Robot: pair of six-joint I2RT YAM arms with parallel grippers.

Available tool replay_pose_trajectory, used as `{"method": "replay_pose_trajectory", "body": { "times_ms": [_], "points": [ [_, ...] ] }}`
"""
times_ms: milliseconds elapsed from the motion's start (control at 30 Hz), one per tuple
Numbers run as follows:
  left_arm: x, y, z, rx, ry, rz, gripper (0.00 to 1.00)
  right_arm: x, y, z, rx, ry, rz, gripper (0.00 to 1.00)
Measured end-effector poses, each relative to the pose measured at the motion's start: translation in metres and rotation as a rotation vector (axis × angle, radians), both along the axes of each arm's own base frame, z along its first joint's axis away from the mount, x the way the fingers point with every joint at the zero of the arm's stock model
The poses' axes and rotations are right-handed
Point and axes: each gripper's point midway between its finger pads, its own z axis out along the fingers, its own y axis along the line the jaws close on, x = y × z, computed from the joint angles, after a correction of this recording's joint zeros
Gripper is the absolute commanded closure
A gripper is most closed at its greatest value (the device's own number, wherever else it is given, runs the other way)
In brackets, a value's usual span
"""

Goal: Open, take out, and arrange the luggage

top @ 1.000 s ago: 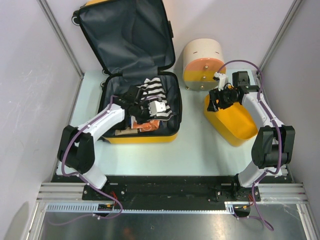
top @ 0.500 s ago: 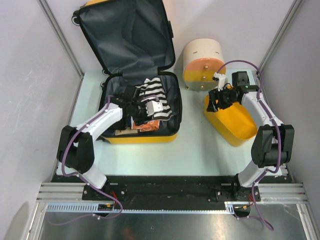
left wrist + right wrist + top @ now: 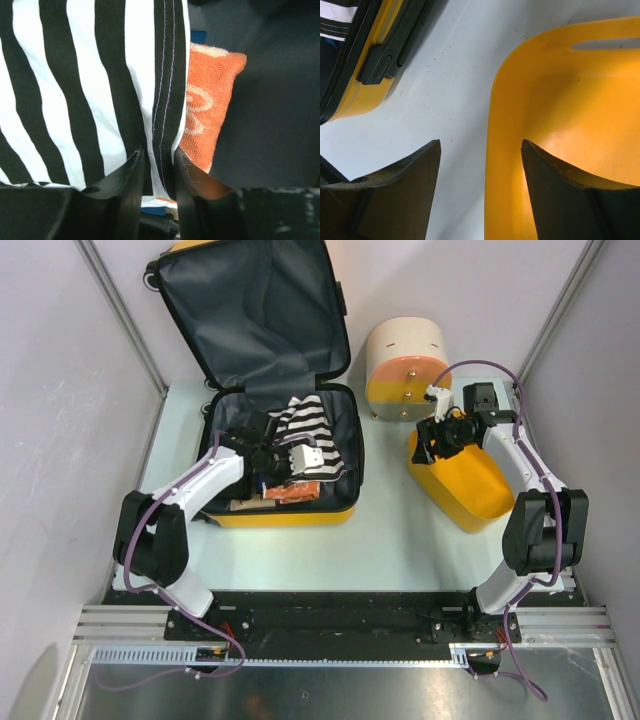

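Lying open under the left gripper (image 3: 285, 462), the luggage (image 3: 290, 518) holds striped cloth (image 3: 305, 420) and an orange towel (image 3: 300, 492). Left wrist: that gripper pinches the striped cloth. Right wrist: the right gripper (image 3: 480, 145) gapes astride the basket (image 3: 570, 100) rim, luggage off to its left.

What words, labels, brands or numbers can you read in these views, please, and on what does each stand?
No text can be read in any view.
The orange towel bears white looping marks, partly hidden by the striped cloth, not readable as letters.
The luggage, yellow basket and round box show no lettering.
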Motion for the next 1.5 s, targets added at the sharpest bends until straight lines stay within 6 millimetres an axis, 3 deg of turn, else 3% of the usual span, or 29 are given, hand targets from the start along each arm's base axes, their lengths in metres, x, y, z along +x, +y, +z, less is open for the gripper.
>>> {"method": "replay_pose_trajectory", "body": {
  "times_ms": [33, 67, 100, 333, 467, 600, 767, 967, 1067, 1267, 1500],
  "points": [
    [0.000, 0.000, 0.000, 0.001, 0.001, 0.000, 0.78, 0.000, 0.000, 0.000, 0.000, 0.000, 0.000, 0.29],
    [-0.001, 0.001, -0.001, 0.002, 0.004, 0.002, 0.95, 0.000, 0.000, 0.000, 0.000, 0.000, 0.000, 0.30],
    [-0.001, 0.001, -0.001, 0.001, 0.008, 0.003, 1.00, 0.000, 0.000, 0.000, 0.000, 0.000, 0.000, 0.30],
    [0.004, -0.005, 0.016, -0.033, -0.002, 0.018, 1.00, 0.002, 0.001, 0.002, 0.001, -0.007, 0.001, 0.30],
    [-0.004, -0.009, 0.027, -0.056, -0.006, 0.003, 1.00, 0.003, 0.001, 0.004, 0.001, -0.013, 0.001, 0.29],
    [-0.027, -0.017, 0.039, -0.079, -0.030, -0.042, 1.00, 0.003, 0.001, 0.004, 0.001, -0.014, 0.001, 0.30],
    [-0.068, -0.020, 0.036, -0.081, 0.034, -0.103, 1.00, 0.003, 0.001, 0.004, 0.001, -0.013, 0.002, 0.30],
    [-0.084, -0.017, 0.034, -0.073, 0.107, -0.109, 1.00, 0.004, 0.004, 0.003, 0.003, -0.013, 0.006, 0.30],
    [-0.070, -0.020, 0.045, -0.093, 0.136, -0.073, 1.00, 0.005, 0.006, 0.002, 0.003, -0.011, 0.011, 0.30],
    [0.025, -0.023, 0.082, -0.187, 0.090, 0.061, 1.00, 0.009, 0.008, 0.004, 0.003, -0.015, 0.014, 0.30],
    [0.109, -0.017, 0.087, -0.217, 0.047, 0.156, 1.00, 0.011, 0.008, 0.007, 0.003, -0.024, 0.013, 0.30]
  ]
}}
